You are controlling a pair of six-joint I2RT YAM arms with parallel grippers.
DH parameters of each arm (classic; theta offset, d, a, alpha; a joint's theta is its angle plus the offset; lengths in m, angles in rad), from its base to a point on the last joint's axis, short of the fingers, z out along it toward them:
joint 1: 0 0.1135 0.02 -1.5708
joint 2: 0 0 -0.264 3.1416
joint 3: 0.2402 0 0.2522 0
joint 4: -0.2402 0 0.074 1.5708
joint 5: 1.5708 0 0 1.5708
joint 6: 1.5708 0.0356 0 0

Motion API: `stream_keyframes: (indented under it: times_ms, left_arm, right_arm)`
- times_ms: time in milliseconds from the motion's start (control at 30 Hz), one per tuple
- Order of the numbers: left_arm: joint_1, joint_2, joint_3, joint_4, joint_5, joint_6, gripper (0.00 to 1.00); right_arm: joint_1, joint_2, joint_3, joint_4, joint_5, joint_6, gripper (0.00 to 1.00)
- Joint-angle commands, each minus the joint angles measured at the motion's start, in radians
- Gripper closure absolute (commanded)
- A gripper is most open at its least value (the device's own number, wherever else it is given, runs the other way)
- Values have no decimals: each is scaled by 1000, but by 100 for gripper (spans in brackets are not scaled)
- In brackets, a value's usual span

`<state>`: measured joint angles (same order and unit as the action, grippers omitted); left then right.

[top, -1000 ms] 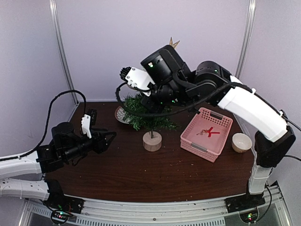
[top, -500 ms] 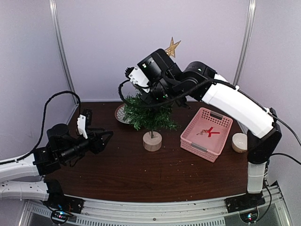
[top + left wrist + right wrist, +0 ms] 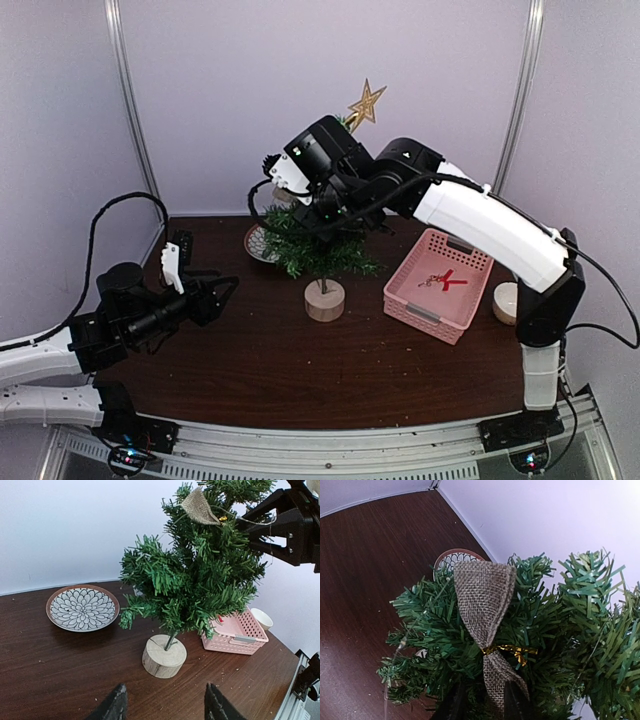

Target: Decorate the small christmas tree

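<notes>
Green tree stands mid table, toward the far edge. Burlap bow in upper branches. Right gripper: slightly parted astride the bow's tail. Left gripper: near left edge, spread, empty.

We see the small christmas tree standing upright on its round wooden stump base on the dark brown table. A burlap bow sits high in its branches, and the black right gripper reaches in near the treetop from the right. Behind the tree to the left lies a petal-patterned plate, and to the right a pink basket sits partly behind the branches, with a small cream cup just beyond it. At the bottom edge, the left gripper shows two dark fingertips spread apart with nothing between them, near the stump but clear of it.
</notes>
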<state>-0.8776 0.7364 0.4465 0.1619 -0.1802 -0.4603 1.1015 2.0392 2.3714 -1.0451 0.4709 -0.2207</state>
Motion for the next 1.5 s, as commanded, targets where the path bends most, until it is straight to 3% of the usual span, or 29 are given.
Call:
stream_keyframes:
  times_ms: [0, 567, 833, 1033, 1133, 1300, 1467]
  left_arm:
    - [6, -7, -9, 31, -16, 22, 47]
    - [6, 19, 12, 25, -10, 22, 47]
    - [6, 41, 30, 20, -5, 24, 47]
    - [6, 44, 39, 4, -17, 28, 44]
    - [6, 49, 42, -4, -27, 28, 44]
    - [8, 64, 49, -9, -35, 23, 44]
    - [9, 83, 65, -11, -40, 23, 44]
  right_arm:
    - [1, -33, 31, -2, -2, 14, 70]
    - [35, -217, -148, 153, -34, -51, 67]
    - [35, -350, -314, 251, -124, -46, 66]
    - [29, -567, -570, 351, -136, 6, 64]
    - [-32, -687, -705, 365, -146, 90, 64]
    - [-304, -864, -958, 405, -294, 278, 63]
    - [-536, -794, -1063, 345, -342, 322, 63]
